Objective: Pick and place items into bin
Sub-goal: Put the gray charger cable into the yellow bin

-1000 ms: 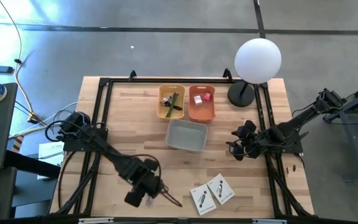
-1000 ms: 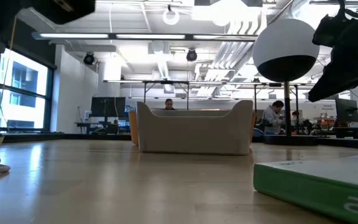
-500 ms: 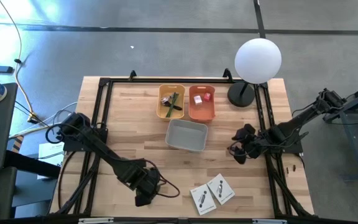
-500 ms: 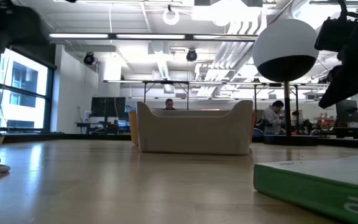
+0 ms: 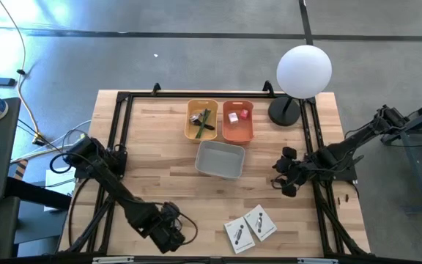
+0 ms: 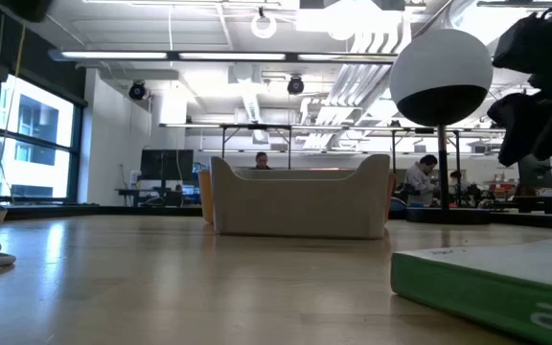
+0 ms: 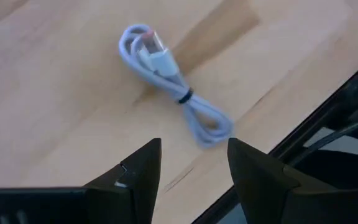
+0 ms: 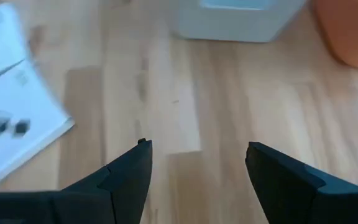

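Two white flat packets (image 5: 249,228) with dark marks lie flat on the table near its near edge; the right wrist view also catches the packets (image 8: 8,118). My right gripper (image 5: 284,176) is open and hovers right of the grey bin (image 5: 220,159), touching nothing. My left gripper (image 5: 165,235) is open near the near edge, left of the packets. In its wrist view the left gripper (image 7: 194,165) points at a coiled white cable (image 7: 173,87) lying on the wood. The green-handled tool (image 5: 204,119) lies in the yellow bin, and the red and white cubes (image 5: 237,114) in the orange bin.
The yellow bin (image 5: 190,129) and the orange bin (image 5: 237,134) stand side by side at the far middle, with the grey bin in front of them. A white globe lamp (image 5: 304,70) stands at the far right corner. A black frame (image 5: 120,139) runs along the table's edges.
My left gripper has moved toward the table's near edge, its arm folding lower over the near left corner. My right gripper has shifted slightly beside the grey bin.
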